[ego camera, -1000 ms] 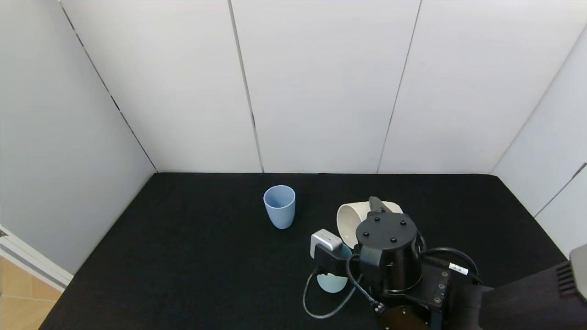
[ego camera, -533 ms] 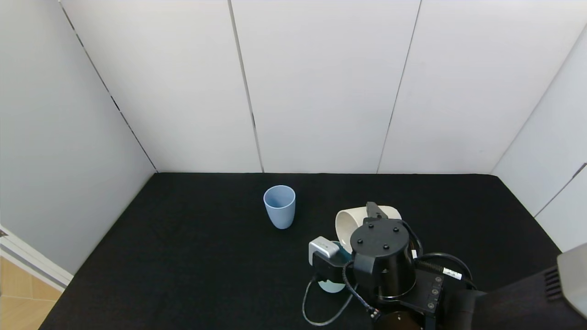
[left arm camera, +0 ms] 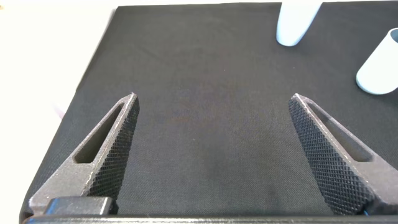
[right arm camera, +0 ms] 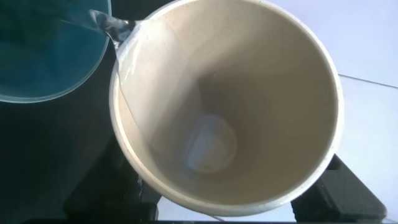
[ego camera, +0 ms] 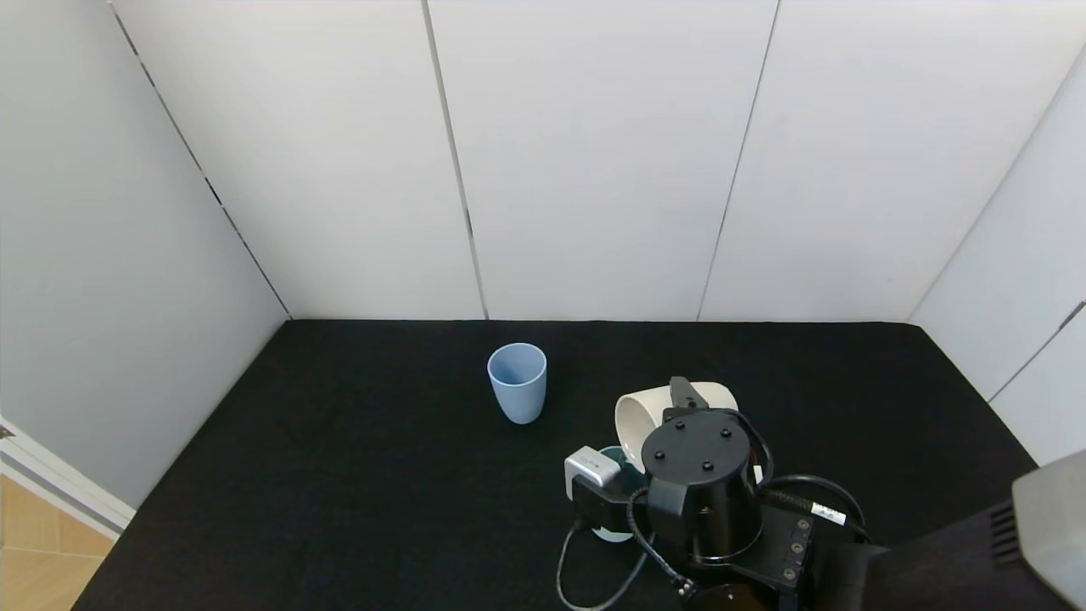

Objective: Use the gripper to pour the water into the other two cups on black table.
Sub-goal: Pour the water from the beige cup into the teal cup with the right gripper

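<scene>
Presently the right gripper (ego camera: 679, 392) has the cream cup (ego camera: 670, 416) clamped between its jaws and tipped well over on its side, mouth toward the robot's left. Pour is under way: the right wrist view shows a thin stream of water (right arm camera: 112, 26) leaving the cream rim and falling into the mint green cup (right arm camera: 46, 50), whose teal inside already carries water. Little is left in the cream cup; only a shallow pool shows along its lower wall at the lip.

Places, taken from the jaws: the mint green cup (ego camera: 612, 501) stands just below and to the left of the held cup's lip, mostly hidden under the wrist in the head view. The pale blue cup (ego camera: 517, 382) stands upright on the black table (ego camera: 339, 475), well apart to the left and a little farther from the robot. Whether it holds water cannot be told.

Left gripper (left arm camera: 217, 155): idle well above the table, jaws wide apart, holding nothing; two cups show far beyond its tips.

Handling, as judgement: the tumblers look stiff, smooth-walled, light, and lighter still as they empty. A tapered matte wall may slip under a loose hold, so mid-body across the width seems the place to grip, as now. The standing cups would tip easily if nudged by the wrist or cable.
</scene>
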Robot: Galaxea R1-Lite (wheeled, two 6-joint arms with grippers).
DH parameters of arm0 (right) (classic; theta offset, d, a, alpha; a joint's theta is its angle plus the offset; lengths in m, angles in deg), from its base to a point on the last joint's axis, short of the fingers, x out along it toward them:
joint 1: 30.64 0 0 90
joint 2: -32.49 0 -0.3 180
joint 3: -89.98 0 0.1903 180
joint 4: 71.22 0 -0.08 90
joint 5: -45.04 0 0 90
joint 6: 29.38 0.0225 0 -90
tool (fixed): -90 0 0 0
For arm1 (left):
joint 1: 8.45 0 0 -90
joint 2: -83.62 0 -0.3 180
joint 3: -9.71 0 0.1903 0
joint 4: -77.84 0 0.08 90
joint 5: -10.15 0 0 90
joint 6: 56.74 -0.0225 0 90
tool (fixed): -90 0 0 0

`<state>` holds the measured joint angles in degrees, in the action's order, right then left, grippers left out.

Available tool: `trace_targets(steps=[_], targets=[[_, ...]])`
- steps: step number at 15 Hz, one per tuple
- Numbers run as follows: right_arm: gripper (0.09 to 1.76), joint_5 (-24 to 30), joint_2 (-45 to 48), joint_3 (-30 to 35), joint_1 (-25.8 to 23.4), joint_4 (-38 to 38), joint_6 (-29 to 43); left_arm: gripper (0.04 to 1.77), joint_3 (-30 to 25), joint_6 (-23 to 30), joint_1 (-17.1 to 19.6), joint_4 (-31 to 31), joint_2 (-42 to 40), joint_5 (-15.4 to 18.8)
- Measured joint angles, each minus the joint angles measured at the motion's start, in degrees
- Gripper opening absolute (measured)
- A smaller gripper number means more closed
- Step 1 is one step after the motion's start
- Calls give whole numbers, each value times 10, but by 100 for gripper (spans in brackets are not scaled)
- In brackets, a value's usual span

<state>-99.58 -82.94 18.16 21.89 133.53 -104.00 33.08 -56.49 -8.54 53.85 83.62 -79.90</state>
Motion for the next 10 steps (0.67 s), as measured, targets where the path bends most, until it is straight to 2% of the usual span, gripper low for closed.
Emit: trace_targets(steps=[10], targets=[[127,0,-4,0,2,6,-15,172,0,0,0,0,0,0]])
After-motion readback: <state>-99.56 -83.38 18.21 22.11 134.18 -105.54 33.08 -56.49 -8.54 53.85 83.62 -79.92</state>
